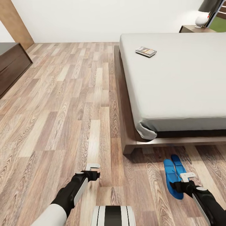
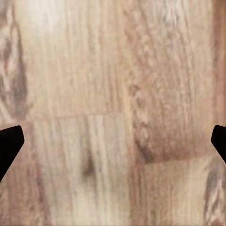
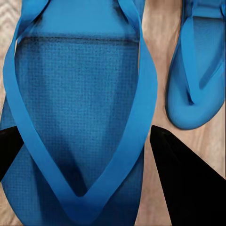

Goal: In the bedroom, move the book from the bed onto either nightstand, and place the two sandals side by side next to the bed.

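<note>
Right wrist view: spread right pincer [image 3: 89, 155] straddles nearer sandal [image 3: 80, 108], other sandal [image 3: 197, 70] beside.

Wood-plank floor [image 1: 62, 103] in mixed tan and brown boards, running to a plain white wall [image 1: 103, 18] at 12 o'clock. Brown wooden door [image 1: 15, 22] at 11 o'clock, dark brown cabinet [image 1: 11, 62] at 10 o'clock. At 1 o'clock, a white lamp [image 1: 202, 18] with dark shade, brightly lit.

Bright, even light; a dark shadow under the bed [image 1: 201, 133], and blurry floor planks [image 2: 113, 94] in the left wrist view.
</note>
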`<state>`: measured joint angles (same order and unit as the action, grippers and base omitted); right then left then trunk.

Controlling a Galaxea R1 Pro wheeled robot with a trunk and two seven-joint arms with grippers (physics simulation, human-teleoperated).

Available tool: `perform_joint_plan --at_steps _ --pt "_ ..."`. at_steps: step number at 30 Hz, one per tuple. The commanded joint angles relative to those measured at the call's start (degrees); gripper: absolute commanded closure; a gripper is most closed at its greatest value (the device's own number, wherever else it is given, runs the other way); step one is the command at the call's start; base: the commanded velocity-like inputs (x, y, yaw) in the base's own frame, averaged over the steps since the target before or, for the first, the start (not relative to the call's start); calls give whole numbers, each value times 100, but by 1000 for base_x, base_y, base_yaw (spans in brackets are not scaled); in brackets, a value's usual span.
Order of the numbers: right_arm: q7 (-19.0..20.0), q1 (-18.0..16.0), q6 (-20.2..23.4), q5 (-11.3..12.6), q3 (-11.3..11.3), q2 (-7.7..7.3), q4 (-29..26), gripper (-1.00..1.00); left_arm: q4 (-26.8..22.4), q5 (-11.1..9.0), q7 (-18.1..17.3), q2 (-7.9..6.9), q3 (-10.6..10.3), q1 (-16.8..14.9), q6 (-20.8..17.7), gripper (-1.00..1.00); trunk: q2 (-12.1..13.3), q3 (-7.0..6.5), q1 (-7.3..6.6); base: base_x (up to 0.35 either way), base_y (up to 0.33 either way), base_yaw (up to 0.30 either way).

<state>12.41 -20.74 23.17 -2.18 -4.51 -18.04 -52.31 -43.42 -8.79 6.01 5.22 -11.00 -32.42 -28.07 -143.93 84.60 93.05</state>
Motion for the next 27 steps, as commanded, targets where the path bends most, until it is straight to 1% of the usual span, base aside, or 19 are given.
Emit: perform_joint_plan --at_steps 1,5,8,11,12,13,15,17,22,27 --pt "15 -110 -1 -26 -9 2 203 100 -9 -58 53 -3 -23 -1 -29 -100 -2 4 -1 0 0 0" --pt "5 -353 -112 -32 -6 -1 685 100 -9 -54 52 -3 -25 -1 -31 -100 -2 4 -1 0 0 0" --pt "-5 -411 -140 -29 -12 -5 797 100 -9 -55 52 -3 -25 -1 -32 -100 -2 4 -1 0 0 0" --pt "-9 -553 -221 -29 -14 -6 1015 100 -9 -54 55 -3 -25 -1 -32 -100 -2 4 -1 0 0 0" --pt "-9 -664 -402 -29 -14 -7 1271 100 -9 -53 52 -3 -25 -1 -32 -100 -2 4 -1 0 0 0" --pt "-10 -700 -467 -29 -14 -7 1359 100 -7 -53 52 -3 -25 -1 -32 -100 -2 4 -1 0 0 0" --pt "-9 -855 -679 -28 -9 -7 1712 100 -4 -53 52 -3 -25 -1 -32 -100 -2 4 -1 0 0 0" --pt "-10 -966 -785 -34 -7 -6 1945 100 -2 -53 54 -3 -25 -1 -32 -100 -2 4 -1 0 0 0" --pt "-8 -1038 -854 -37 -6 0 2099 100 0 -49 54 -2 -40 -1 -32 -100 -2 4 -1 0 0 0" --pt "-2 -1044 -895 -37 25 2 2109 100 3 -55 58 5 -56 -1 -32 -100 -2 4 -1 11 0 0"
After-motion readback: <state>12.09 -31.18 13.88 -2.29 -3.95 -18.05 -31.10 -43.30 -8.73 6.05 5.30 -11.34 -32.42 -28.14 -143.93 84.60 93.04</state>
